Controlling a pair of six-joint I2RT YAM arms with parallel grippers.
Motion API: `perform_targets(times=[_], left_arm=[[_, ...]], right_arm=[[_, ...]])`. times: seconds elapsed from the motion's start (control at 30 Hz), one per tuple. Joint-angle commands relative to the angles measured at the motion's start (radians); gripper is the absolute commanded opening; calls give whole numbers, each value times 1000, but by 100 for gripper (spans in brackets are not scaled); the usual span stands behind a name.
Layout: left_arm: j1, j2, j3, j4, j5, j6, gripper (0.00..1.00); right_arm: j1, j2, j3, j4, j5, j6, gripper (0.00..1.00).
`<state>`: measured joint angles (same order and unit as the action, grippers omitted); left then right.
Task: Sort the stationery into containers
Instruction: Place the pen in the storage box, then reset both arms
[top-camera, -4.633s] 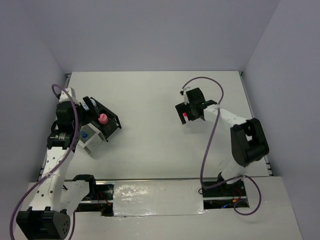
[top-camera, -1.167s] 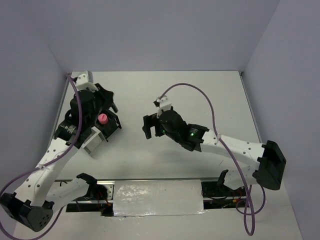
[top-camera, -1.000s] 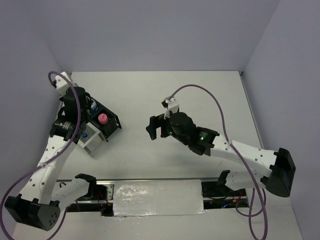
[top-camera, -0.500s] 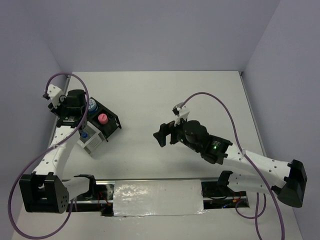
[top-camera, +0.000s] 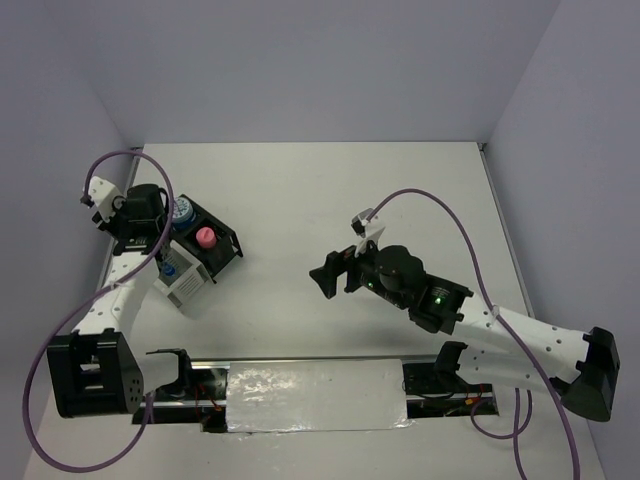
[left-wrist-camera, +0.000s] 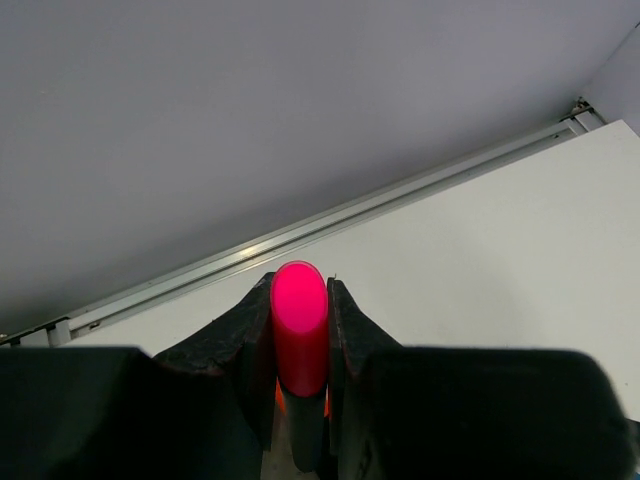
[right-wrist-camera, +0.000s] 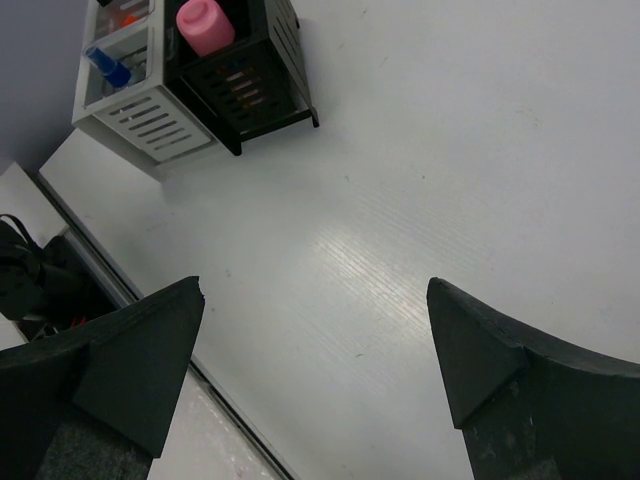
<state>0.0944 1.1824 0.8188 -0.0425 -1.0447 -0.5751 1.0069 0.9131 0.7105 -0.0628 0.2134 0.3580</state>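
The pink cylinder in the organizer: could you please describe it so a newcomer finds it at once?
Look at the table's left side, where a black-and-white organizer stands. In its black half, the compartment nearer the table's middle holds the pink cylinder, the only plain pink item there.

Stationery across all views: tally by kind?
markers: 3 (pink-cap marker in the left tool; blue-cap marker and orange-cap marker, cropped by the frame edge, in the white-grey box)
pink cylinder: 1
blue-white roll: 1
Total: 5
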Motion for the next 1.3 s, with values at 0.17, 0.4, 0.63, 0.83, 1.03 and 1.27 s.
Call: perform_targets(times=[0.17, 0.4, 0.63, 0.83, 1.03, 1.27], left_arm=[[25, 26, -4, 86, 83, 8, 33], [24, 28, -4, 64, 95, -8, 77], [24, -61, 68, -80, 121, -20, 91], [-54, -147, 330, -377, 492, 153, 99], [-85, -329, 326, -598, 831, 182, 99], [-87, -585, 328, -792, 871, 228, 99]], right_arm=[[-5, 27, 10, 50, -34, -7, 100], [-5, 21, 12, 47, -40, -14, 100], [-5, -16, 33, -12, -10, -25, 100], [-5, -170, 108, -218, 128, -47, 100], [-5, -292, 283, -534, 409, -77, 100], [-5, -382, 504, -822, 555, -37, 100]])
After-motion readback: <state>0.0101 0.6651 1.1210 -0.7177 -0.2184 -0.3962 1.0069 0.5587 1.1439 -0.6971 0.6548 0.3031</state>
